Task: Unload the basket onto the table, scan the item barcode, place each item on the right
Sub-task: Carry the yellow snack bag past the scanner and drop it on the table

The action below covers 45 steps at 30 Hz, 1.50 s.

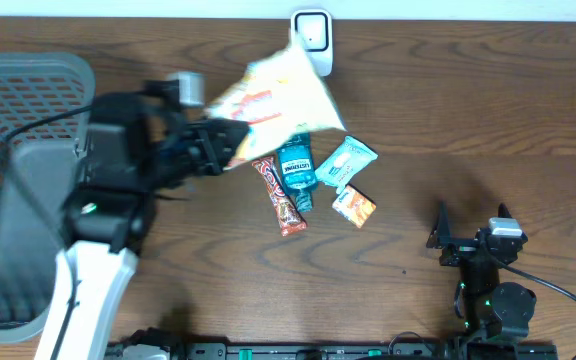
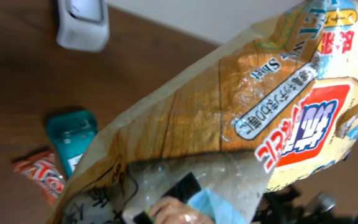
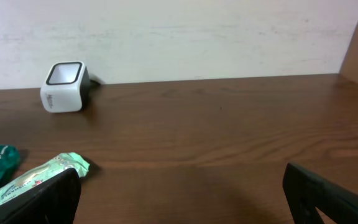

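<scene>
The left tool (image 1: pixel 230 140) is pinching the edge of the sheet pack (image 1: pixel 283 88), which is held above the dark brown wood bench (image 1: pixel 468 120) just in front of the white barcode scanner (image 1: pixel 311 35). The pack's wrap reads "Sheet" amid Japanese script over a wood-floor print. Beneath lie a teal bottle (image 1: pixel 295 168) labelled LISTERINE, a candy bar (image 1: pixel 280 200), a teal pouch (image 1: pixel 346 162) and an orange packet (image 1: pixel 354 206). The right tool (image 1: pixel 471 238) rests spread wide. The wall (image 3: pixel 197 31) is pale.
</scene>
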Available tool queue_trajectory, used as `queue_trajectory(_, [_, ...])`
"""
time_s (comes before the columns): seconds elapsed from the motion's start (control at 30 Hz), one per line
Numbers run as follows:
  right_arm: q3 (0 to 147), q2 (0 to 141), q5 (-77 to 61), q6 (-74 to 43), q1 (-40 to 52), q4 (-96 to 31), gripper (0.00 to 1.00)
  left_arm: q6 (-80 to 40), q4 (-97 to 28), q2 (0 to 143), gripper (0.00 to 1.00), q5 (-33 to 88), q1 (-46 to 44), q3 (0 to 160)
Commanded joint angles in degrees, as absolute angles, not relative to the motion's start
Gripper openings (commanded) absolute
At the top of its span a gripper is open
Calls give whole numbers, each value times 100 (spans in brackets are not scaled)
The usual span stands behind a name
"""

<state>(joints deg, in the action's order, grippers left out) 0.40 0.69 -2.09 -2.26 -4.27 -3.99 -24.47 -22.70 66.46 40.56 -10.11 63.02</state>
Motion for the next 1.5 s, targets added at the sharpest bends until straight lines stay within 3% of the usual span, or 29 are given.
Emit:
queue_trajectory(0.0, [32,38,-200,-145,-447,-414,99,-2383,-1911,7264,7,3131,-1719,6381])
queue_trajectory(0.4, [32,38,-200,-143,-445,-414,99,-6270,1111,10092,7,2705,-3424,6383])
queue_trajectory(0.53, [32,38,-200,-145,-445,-414,99,-7594,1592,10667,7,1925,-3975,6383])
queue_trajectory(0.67, [32,38,-200,-145,-445,-414,99,-8276,1599,10825,7,1208,-4397,6383])
queue_trajectory(0.93, [32,38,-200,-143,-445,-414,99,-8305,1450,10825,8,-447,-5168,6383])
queue_trajectory(1.0, [32,38,-200,-145,-445,-414,99,-8305,1334,10825,25,-692,-5229,6383])
queue_trajectory(1.13, [32,38,-200,-145,-445,-414,99,-8248,1304,10822,78,-707,-5236,6383])
queue_trajectory(1.2, [32,38,-200,-145,-445,-414,99,-7992,1413,10822,97,-604,-5236,6383])
queue_trajectory(1.47, [32,38,-200,-145,-445,-414,99,-6386,1916,10346,100,-672,-5140,6383])
